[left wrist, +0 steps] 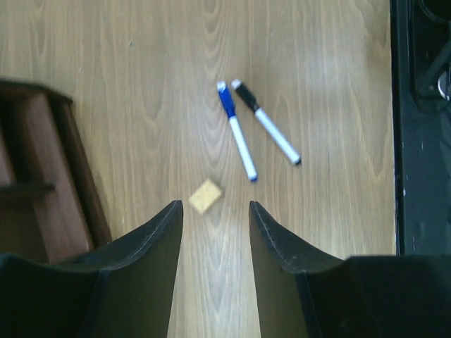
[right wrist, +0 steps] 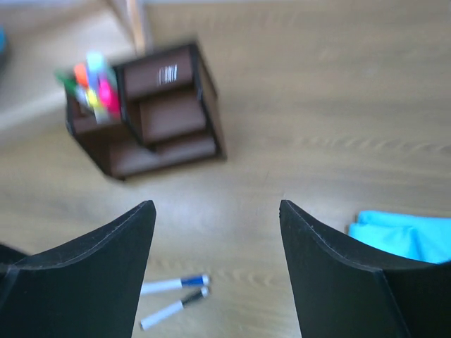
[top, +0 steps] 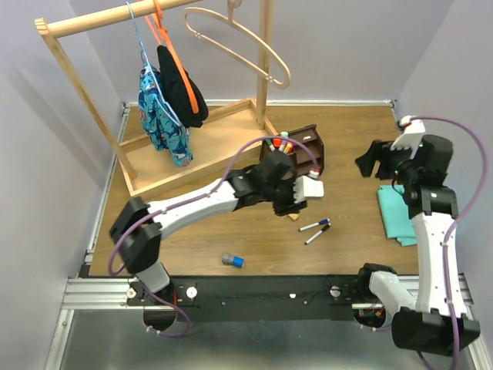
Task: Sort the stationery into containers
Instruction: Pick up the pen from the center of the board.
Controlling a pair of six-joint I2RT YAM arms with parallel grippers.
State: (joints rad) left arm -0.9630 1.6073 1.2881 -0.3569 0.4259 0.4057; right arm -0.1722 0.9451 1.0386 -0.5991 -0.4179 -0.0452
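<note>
A tiny tan cube lies on the wooden table just ahead of my left gripper, which hovers open and empty above it. In the top view the cube sits just below that gripper. A blue-capped marker and a black-capped marker lie side by side beyond the cube. The dark brown organiser holds several coloured-cap markers upright in one compartment. A short grey-blue cylinder lies near the table's front edge. My right gripper hangs open and empty, well above the table, to the organiser's right.
A pale wooden clothes rack with hanging clothes and a hanger fills the back left. A folded teal cloth lies at the right under the right arm. The black front rail borders the table beside the markers.
</note>
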